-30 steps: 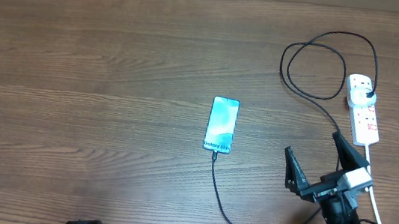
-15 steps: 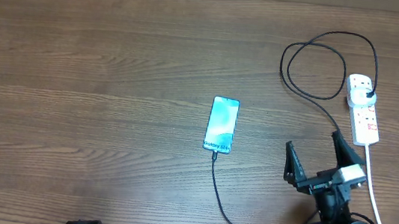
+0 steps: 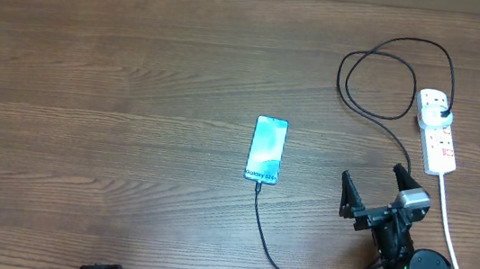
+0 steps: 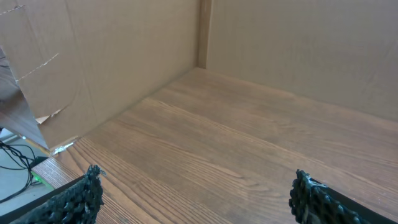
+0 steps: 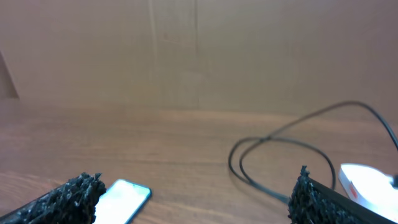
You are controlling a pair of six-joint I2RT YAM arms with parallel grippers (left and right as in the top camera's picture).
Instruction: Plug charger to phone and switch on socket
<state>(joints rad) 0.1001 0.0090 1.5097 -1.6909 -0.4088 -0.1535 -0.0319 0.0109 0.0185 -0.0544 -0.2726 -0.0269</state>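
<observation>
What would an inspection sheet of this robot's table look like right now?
Surface: brown wooden table.
Job's things: phone flat, screen lit; charger tip at its bottom edge, plug in the socket; switch state unclear.
Clutter: nothing seen.
Grippers: right gripper open, empty, near the socket; left gripper open, empty.
Cables: charger loops beside the socket; white cord runs toward the near edge.
Surroundings: cardboard walls.

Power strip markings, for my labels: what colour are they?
Red, on a white power strip; clearest in the overhead view.
</observation>
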